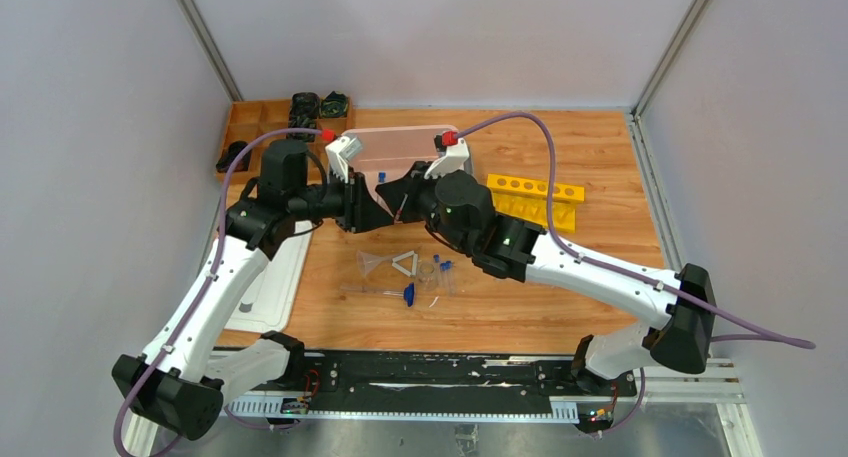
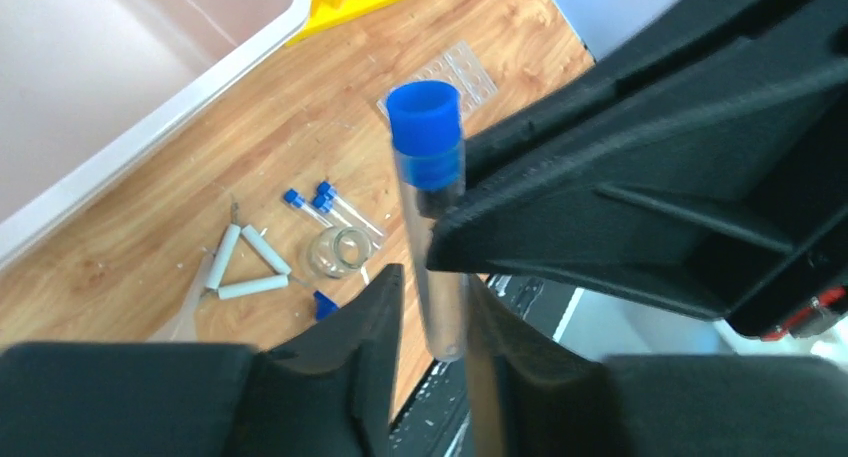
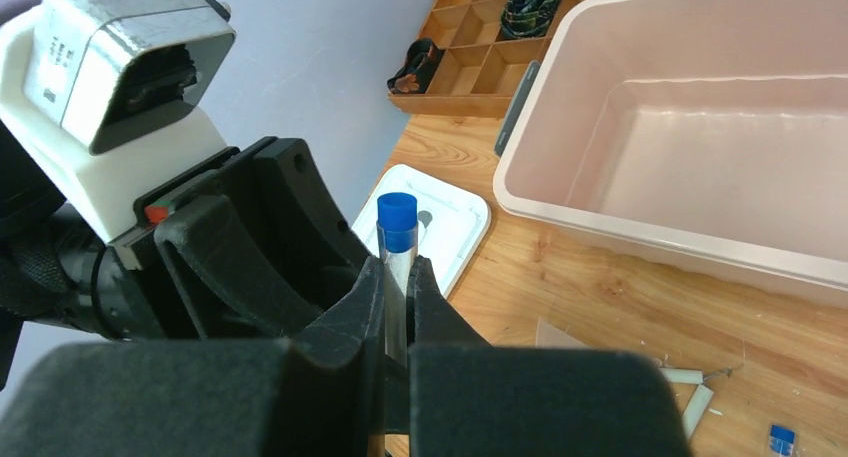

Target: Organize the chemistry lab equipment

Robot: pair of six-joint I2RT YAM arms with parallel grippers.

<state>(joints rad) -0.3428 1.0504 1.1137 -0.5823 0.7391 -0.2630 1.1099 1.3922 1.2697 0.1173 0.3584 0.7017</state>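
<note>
Far left: a wooden compartment tray at the back corner and a flat white tray on the tabletop beside the left arm.

Left gripper: raised above the tabletop in front of the pink bin, facing the right gripper. Its fingers are slightly spread around the lower end of a blue-capped clear tube, with a gap showing on one side.

The tube is upright, cap on top, off the tabletop, between the two grippers.

Right gripper: its fingers are pressed onto the tube below the cap, pinching it.

On the tabletop below, close together: a clear funnel, a white triangle, a small clear bottle, three small blue-capped tubes and a blue-tipped thin rod.

Right: a yellow tube rack stands beside the bin
</note>
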